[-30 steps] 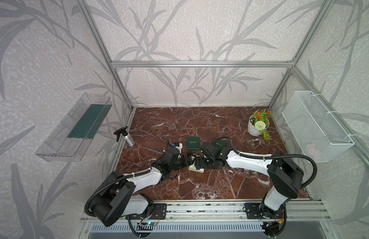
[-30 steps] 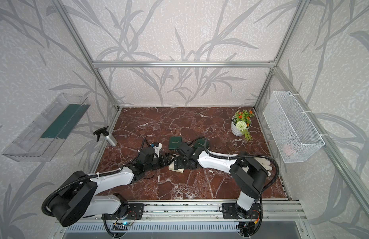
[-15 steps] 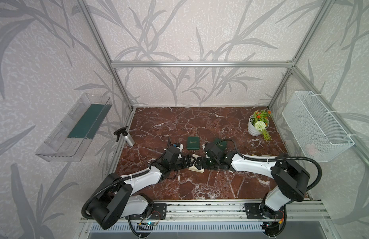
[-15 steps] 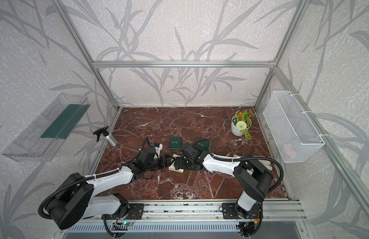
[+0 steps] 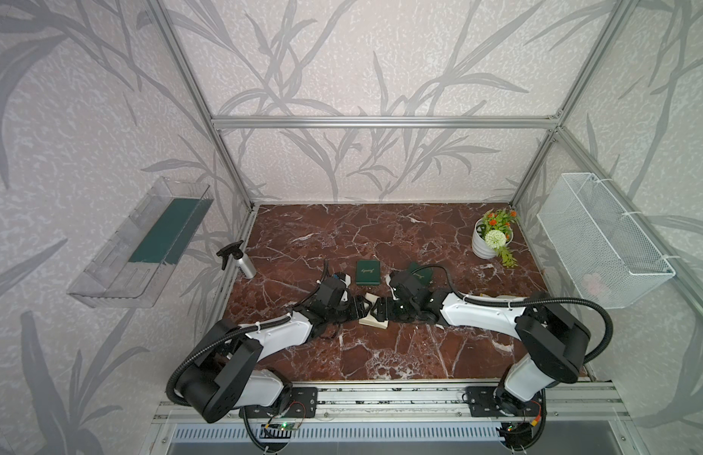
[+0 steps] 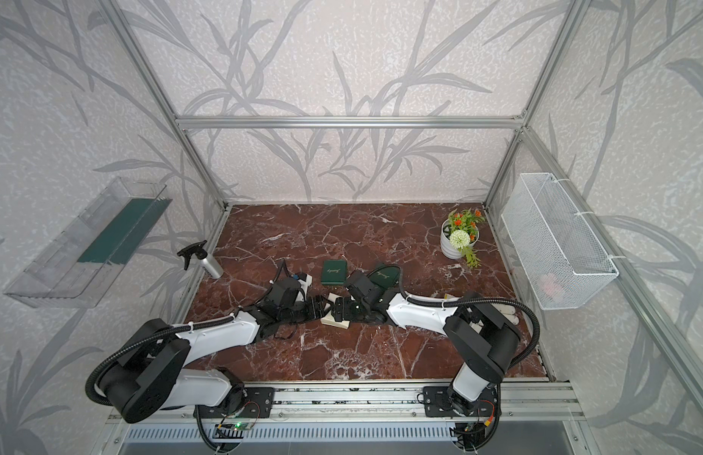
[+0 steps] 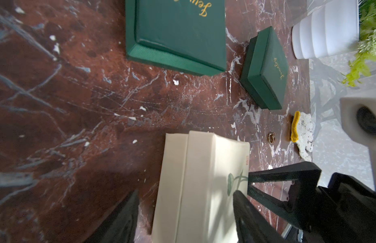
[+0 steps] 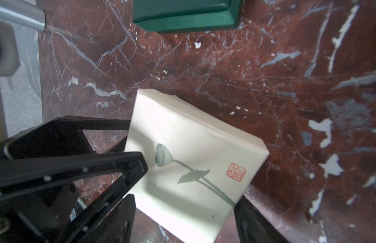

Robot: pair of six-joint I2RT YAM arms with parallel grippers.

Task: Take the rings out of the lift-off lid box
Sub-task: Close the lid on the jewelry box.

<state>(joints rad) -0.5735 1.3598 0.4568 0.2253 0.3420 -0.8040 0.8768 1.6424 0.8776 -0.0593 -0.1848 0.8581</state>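
The lift-off lid box [image 5: 368,320] [image 6: 334,320] is a cream square box with a painted lotus, and its lid is on. It rests on the marble between both grippers. My left gripper [image 7: 186,195] [image 5: 361,309] is open and straddles the box [image 7: 199,178]. Marble shows between one finger [image 7: 128,210] and the box side. My right gripper [image 8: 185,199] [image 5: 382,311] comes in from the opposite side, open, with its fingers [image 8: 246,218] close beside the box [image 8: 189,151]. One small metal ring [image 7: 272,137] lies on the marble. Any rings inside the box are hidden.
A flat green box [image 5: 368,272] and a smaller green box [image 7: 266,69] lie just behind the cream box. A spray bottle [image 5: 239,262] stands at the left edge and a flower pot [image 5: 487,244] at the back right. A yellow strip [image 7: 295,129] lies beyond the ring.
Both grippers have moved in on the cream box from either side and their jaws have narrowed around it. The box has stayed on the marble.
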